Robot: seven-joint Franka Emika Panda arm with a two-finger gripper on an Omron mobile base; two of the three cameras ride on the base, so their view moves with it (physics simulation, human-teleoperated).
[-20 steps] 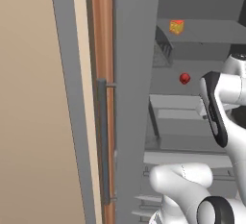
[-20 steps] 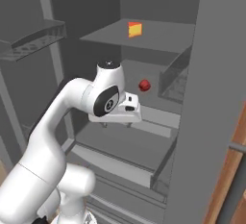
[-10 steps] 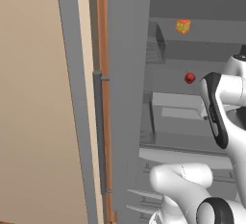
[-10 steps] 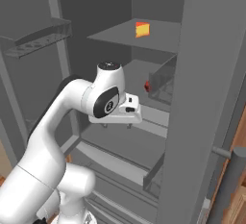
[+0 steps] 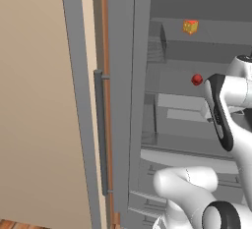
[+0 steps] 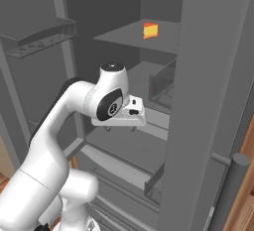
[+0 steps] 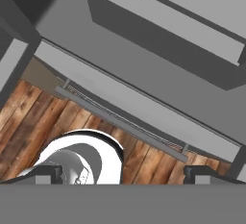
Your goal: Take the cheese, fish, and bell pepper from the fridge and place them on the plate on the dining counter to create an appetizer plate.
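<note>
Left base view shows the fridge (image 5: 147,125) open: cheese (image 5: 190,26) near an upper shelf's front edge, bell pepper (image 5: 197,79) on the shelf below. End effector (image 7: 120,172) spread wide, holding nothing.

Flat, even rendered light with no glare. The fridge (image 6: 208,51) interior reads dim grey, darkest at its back wall, with soft shadows under the shelves. Edges stay sharp, no blur or lens distortion. The white robot arm looks brightest, the beige wall evenly lit.
</note>
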